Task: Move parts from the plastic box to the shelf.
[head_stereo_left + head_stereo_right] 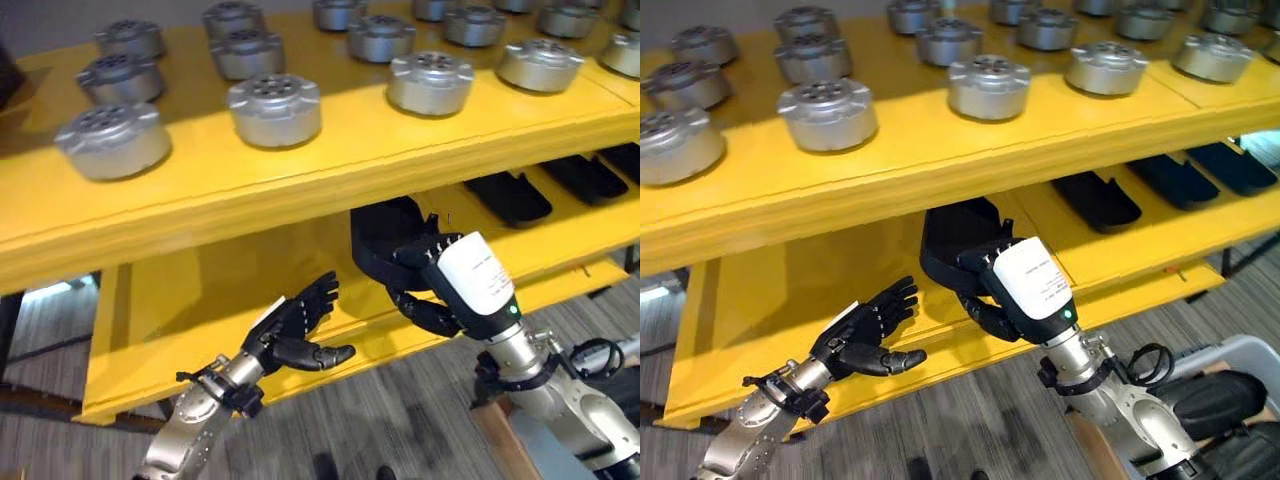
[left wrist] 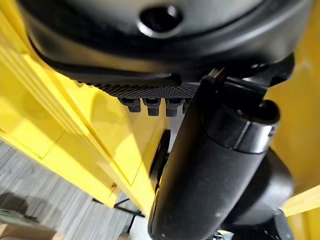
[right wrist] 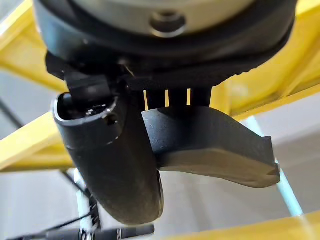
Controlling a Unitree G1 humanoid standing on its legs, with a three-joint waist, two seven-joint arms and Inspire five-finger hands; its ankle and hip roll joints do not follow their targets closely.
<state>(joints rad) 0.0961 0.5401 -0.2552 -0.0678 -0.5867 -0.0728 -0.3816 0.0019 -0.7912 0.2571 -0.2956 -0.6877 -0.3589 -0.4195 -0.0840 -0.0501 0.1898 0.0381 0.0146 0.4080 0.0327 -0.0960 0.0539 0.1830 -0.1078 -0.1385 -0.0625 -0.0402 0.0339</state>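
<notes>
No writing is readable. The right hand (image 1: 1025, 285) has its fingers (image 3: 167, 97) curled around a black part (image 1: 952, 232) over the lower shelf (image 1: 750, 300); the left hand (image 1: 865, 335) hangs near-left, fingers spread, empty.

1. Bright overhead light falls on the yellow shelf (image 1: 400, 150), leaving soft glare on the round metal parts (image 1: 275, 108).
2. The lower tier (image 1: 240, 280) sits in shadow.
3. Both wrist views are blurred up close.

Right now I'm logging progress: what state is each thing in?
Right robot hand: shut on black part, at the lower shelf.
Left robot hand: open, empty.
Silver parts: upright on upper shelf.
Other black parts: lying on lower shelf.
</notes>
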